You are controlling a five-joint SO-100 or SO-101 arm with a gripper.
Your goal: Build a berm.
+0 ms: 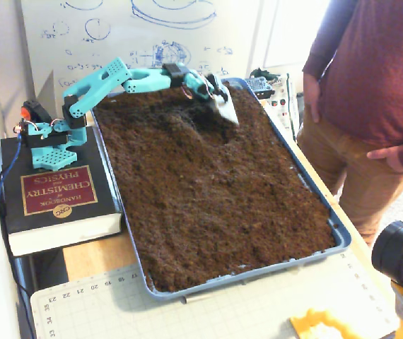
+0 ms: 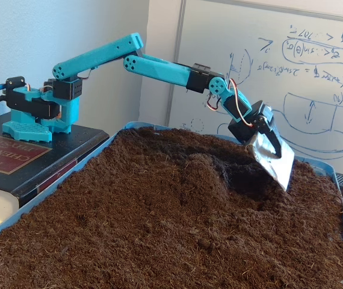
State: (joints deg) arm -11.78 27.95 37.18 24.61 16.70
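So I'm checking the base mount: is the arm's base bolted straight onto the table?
No: in both fixed views the arm's base sits on top of a thick black book beside the blue tray.

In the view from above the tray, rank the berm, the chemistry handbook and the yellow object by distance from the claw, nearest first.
Measured from the claw:
1. Berm: just left, at the tray's far end.
2. Chemistry handbook: left, outside the tray, under the arm's base.
3. Yellow object: bottom edge, on the cutting mat.
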